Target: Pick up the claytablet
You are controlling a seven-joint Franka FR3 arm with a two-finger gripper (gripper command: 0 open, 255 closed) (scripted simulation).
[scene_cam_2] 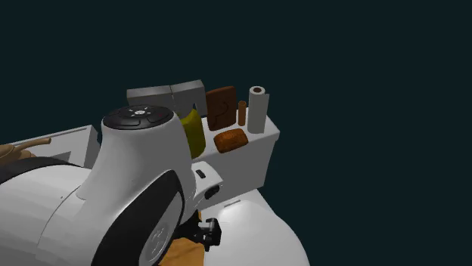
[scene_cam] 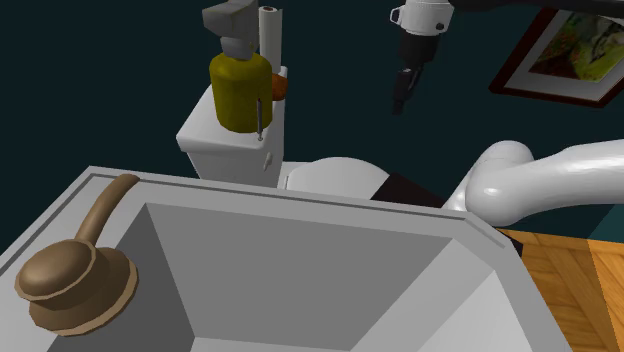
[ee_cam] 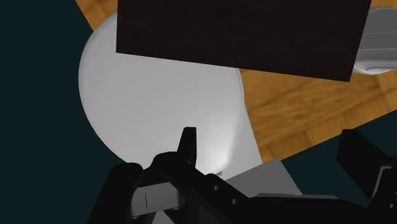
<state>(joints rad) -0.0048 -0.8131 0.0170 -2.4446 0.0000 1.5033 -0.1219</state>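
A: First entry, the tool?

B: We list one gripper point(scene_cam: 400, 103), mostly black. In the wrist view its fingers stand spread with nothing between them. It hangs above the white toilet lid point(ee_cam: 159, 89), beside the dark stand point(ee_cam: 242, 32) and the wooden floor point(ee_cam: 299, 108).

A: Second entry, the task's thing?

B: We record one clay tablet point(scene_cam_2: 222, 106), a reddish-brown slab upright at the back of the white tank point(scene_cam_2: 261, 151). In the second exterior view it stands between the yellow bottle point(scene_cam_2: 194, 130) and a brown cylinder point(scene_cam_2: 242, 112). It is well apart from the gripper point(scene_cam_2: 209, 233).

A: Other stock on the tank?

B: We count a paper roll point(scene_cam_2: 259, 109) past the cylinder, and an orange-brown loaf-shaped lump point(scene_cam_2: 231, 140) in front of the tablet.

A: Fixtures?

B: We note a grey sink point(scene_cam: 300, 270) with a bronze faucet point(scene_cam: 75, 280), and a framed picture point(scene_cam: 565, 55) on the wall.
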